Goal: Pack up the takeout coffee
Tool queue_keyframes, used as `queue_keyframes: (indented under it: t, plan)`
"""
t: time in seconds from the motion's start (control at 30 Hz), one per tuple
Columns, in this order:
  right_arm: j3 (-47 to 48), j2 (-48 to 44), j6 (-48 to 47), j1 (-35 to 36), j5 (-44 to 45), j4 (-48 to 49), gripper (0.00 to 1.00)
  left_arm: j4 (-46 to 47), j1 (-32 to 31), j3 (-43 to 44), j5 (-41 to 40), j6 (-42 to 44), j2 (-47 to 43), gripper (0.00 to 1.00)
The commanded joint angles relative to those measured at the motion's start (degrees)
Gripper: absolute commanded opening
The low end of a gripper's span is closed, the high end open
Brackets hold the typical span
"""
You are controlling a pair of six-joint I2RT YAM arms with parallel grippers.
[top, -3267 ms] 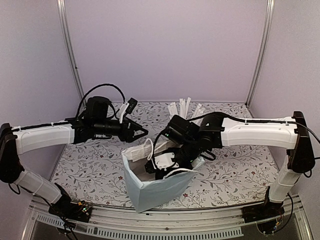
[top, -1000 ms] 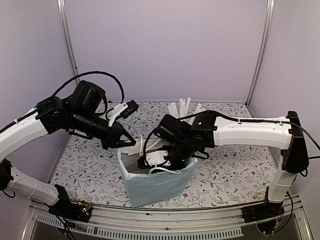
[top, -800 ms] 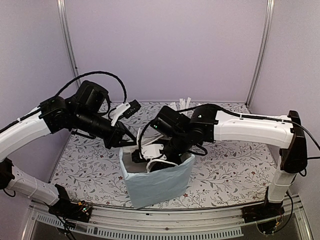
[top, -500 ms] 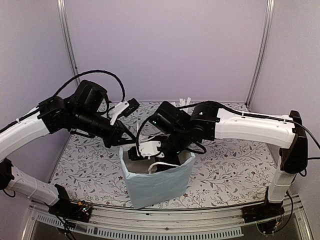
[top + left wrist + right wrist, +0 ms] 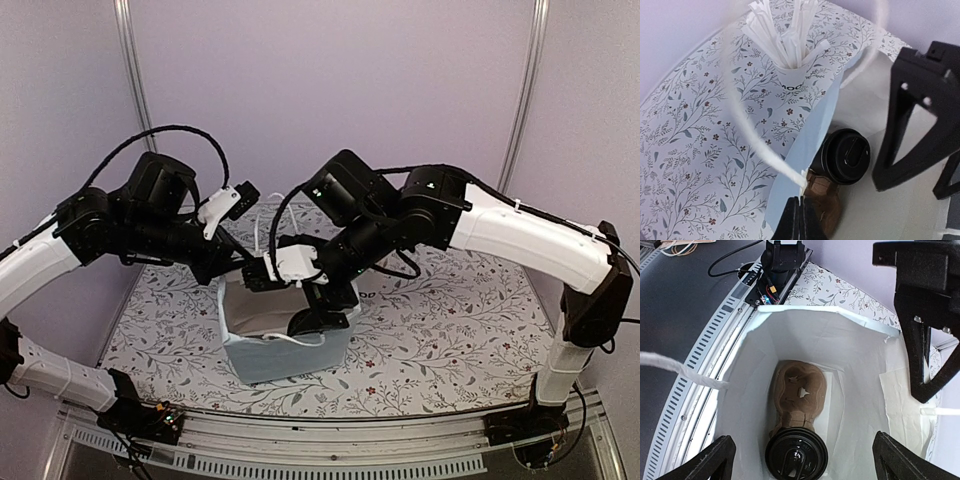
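Note:
The takeout coffee (image 5: 796,454), a black cup with a black lid, stands inside the light-blue paper bag (image 5: 285,355) at one end of a brown pulp carrier (image 5: 799,392). From the left wrist, the cup (image 5: 846,156) shows just behind the bag's wall (image 5: 810,135). My left gripper (image 5: 800,212) is shut on the bag's rim beside a white rope handle (image 5: 765,150). It sits at the bag's left edge (image 5: 245,275). My right gripper (image 5: 802,460) hangs open over the bag's mouth, straight above the cup and holding nothing. Its fingers (image 5: 318,320) are spread wide and touch nothing.
A white paper cup full of wrapped white sticks (image 5: 790,80) stands on the floral table just behind the bag. The table's front rail and an arm base (image 5: 782,260) lie beyond the bag's near wall. Both arms crowd together over the bag (image 5: 805,335).
My right gripper has opened wide and risen out of the bag, leaving the cup inside. The left arm has drawn the bag's rim leftward, shifting the bag.

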Motion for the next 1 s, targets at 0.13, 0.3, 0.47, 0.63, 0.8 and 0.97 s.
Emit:
queue_keyframes:
  t: [0.13, 0.3, 0.47, 0.63, 0.8, 0.97]
  plan:
    - [0.9, -4.2, -3.5, 0.4, 3.2, -6.3, 0.99, 2.8, -0.8, -1.0, 0.7, 1.9, -3.9, 0.00]
    - [-5.1, -9.8, -5.4, -0.2, 9.6, -2.6, 0.99, 6.8, -1.7, -5.0, 5.0, 0.9, -5.5, 0.00]
    - [-9.1, -14.3, -5.5, -2.1, 13.7, 0.3, 0.99, 10.1, -6.0, -7.7, 4.2, -1.0, -5.4, 0.00]
    - [-16.2, -20.6, -9.5, -5.3, 15.8, 3.1, 0.99, 11.3, -13.6, -9.2, -0.3, -3.3, -4.2, 0.00]
    - [-20.1, -25.1, -10.3, -8.0, 16.1, 3.5, 0.99, 11.9, -18.9, -9.9, -0.8, -5.3, -4.1, 0.00]
    - [-23.6, -27.1, -10.2, -10.6, 16.1, 4.1, 0.99, 12.0, -20.7, -11.3, 0.1, -6.3, -4.9, 0.00]
